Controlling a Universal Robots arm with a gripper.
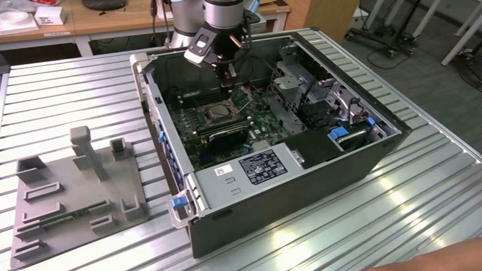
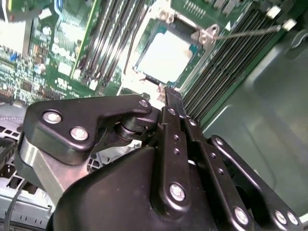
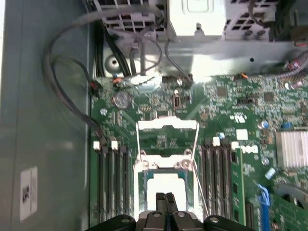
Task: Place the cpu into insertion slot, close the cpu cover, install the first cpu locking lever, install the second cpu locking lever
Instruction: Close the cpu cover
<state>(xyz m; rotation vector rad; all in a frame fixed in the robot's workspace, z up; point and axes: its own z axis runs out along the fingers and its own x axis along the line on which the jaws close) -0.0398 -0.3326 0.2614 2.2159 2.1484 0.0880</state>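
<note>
The gripper (image 3: 166, 197) hangs inside the open computer case (image 1: 301, 186), its two fingers pressed together and holding nothing. The cpu (image 2: 163, 57) lies flat in the insertion slot (image 1: 202, 118) on the green board, directly under the fingertips and just apart from them. The cpu cover (image 3: 165, 162) seems raised open beside it, though that is hard to tell.

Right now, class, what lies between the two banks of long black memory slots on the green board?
The insertion slot, with the silver cpu in it, lies between the memory slots; the first wrist view shows this.
</note>
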